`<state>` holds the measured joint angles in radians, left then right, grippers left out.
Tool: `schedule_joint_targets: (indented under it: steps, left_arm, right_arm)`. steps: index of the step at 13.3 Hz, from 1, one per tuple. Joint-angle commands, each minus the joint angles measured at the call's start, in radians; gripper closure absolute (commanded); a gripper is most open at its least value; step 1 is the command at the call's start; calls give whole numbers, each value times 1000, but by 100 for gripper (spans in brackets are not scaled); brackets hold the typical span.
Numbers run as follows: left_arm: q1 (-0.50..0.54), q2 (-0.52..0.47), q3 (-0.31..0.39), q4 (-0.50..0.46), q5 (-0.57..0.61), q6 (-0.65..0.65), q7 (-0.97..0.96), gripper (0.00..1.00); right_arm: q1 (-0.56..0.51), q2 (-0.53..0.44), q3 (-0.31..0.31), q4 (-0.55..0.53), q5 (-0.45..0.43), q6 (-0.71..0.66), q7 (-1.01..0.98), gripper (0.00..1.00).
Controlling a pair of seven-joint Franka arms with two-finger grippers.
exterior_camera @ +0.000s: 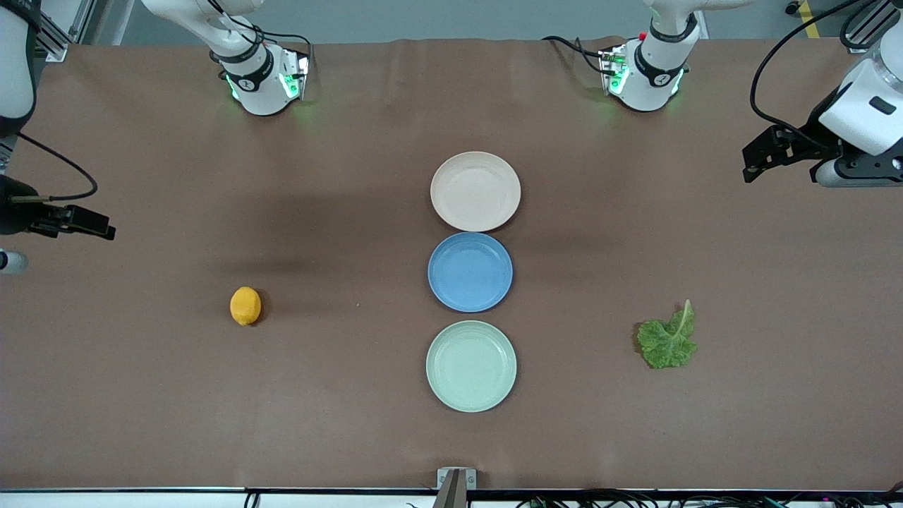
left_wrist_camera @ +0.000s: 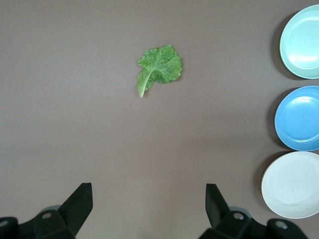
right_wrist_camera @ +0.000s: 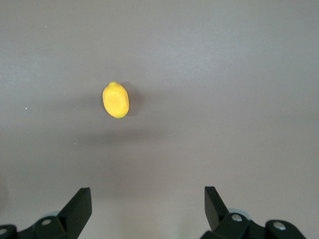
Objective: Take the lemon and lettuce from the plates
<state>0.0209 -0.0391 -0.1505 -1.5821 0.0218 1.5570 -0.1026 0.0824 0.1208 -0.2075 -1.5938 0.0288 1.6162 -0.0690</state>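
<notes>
Front view: lemon (exterior_camera: pixel 245 305) lies bare on the counter (exterior_camera: pixel 141 395) toward the right arm's end; lettuce (exterior_camera: pixel 667 340) toward the left arm's end; plates (exterior_camera: pixel 475 191) empty mid-counter. Left wrist view: left gripper (left_wrist_camera: pixel 148 206) fingers wide; pinch the leaf's stem rib. Right wrist view: right gripper (right_wrist_camera: pixel 147 206) fingers wide; straddle the lemon's narrow width.

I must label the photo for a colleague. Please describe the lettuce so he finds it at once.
Three plates form a column mid-table: pink-beige plate, blue plate, mint green plate. Toward the left arm's end of the table, level with the gap between blue and mint, lies the lettuce on bare cloth. It is the only green crinkled leaf.
</notes>
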Motion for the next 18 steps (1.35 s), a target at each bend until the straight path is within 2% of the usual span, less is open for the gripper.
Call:
schedule_joint_targets:
  steps: [1, 6, 18]
  left_arm:
    - [-1, -1, -1, 14, 21, -12, -3, 0]
    - [-1, 1, -1, 22, 18, -12, 0, 0]
    - [-1, 1, -1, 24, 7, -12, 1, 0]
  right_arm:
    - [-21, -107, 16, -123, 10, 36, -12, 0]
    - [-110, -182, 92, -149, 2, 5, -49, 0]
    - [-99, -233, 125, -149, 0, -39, 3, 0]
